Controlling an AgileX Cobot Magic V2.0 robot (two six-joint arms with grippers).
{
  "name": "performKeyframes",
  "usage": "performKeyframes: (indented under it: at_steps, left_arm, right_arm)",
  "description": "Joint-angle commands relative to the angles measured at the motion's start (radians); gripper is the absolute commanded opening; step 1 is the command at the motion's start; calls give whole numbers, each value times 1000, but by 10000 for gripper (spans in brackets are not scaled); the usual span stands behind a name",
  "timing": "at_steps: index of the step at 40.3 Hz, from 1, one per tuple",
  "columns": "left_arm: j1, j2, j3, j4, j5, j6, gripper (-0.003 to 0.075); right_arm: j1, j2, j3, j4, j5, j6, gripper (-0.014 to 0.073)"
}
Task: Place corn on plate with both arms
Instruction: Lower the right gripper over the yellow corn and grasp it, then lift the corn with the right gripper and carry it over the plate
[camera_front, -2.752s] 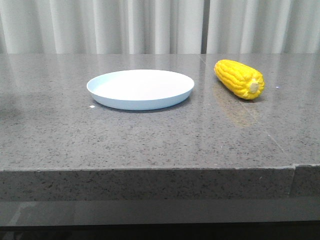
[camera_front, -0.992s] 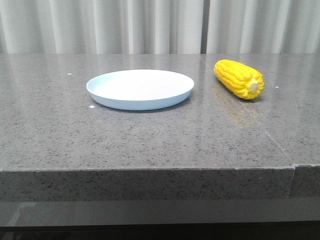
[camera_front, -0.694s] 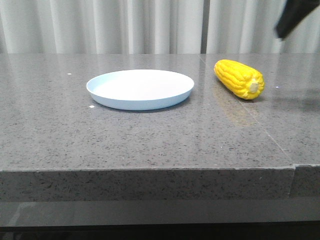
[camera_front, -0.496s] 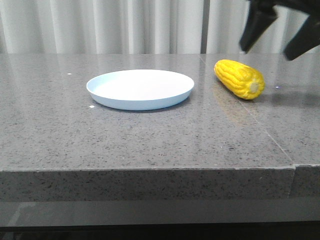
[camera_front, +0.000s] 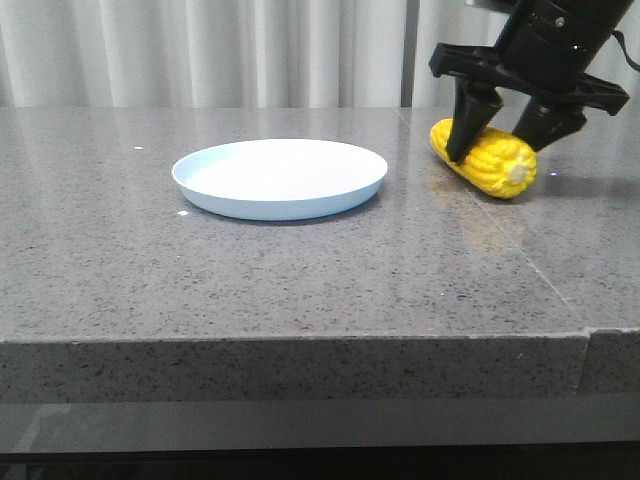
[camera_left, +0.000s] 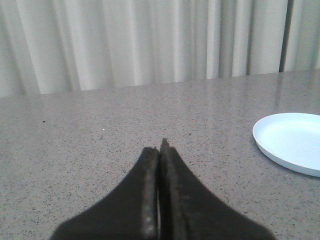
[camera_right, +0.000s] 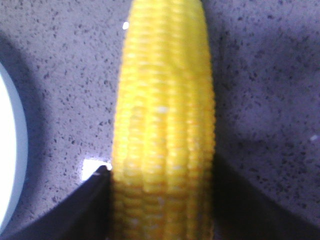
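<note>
Yellow corn cob (camera_front: 483, 155) with rows of kernels lies between my right gripper (camera_front: 497, 130) fingers, which are closing on it now. Pale-blue round plate (camera_front: 280, 177) waits beside. My left gripper (camera_left: 160, 165) is pinched closed, empty.

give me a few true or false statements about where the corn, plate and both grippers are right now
1. The corn lies on the plate. False: it lies on the table, to the plate's right.
2. The right gripper straddles the corn, one of its fingers on each side. True.
3. The left gripper is wide open. False: its fingers are pressed together.
4. The plate holds nothing. True.
5. The right gripper has lifted the corn. False: the corn rests on the table.
</note>
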Motion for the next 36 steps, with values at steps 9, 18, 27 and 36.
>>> performKeyframes:
  at_steps: [9, 18, 27, 36]
  left_arm:
    - [-1, 11, -25, 4, -78, -1, -20]
    - [-1, 11, -25, 4, -78, -1, -20]
    - [-1, 11, -25, 4, -78, -1, -20]
    - [-1, 11, -25, 4, -78, -1, -20]
  right_arm:
    - [1, -111, -64, 103, -26, -11, 109]
    - [84, -127, -66, 254, -86, -11, 109]
    - [222, -77, -66, 341, -166, -11, 111]
    - [266, 0, -66, 376, -220, -11, 111]
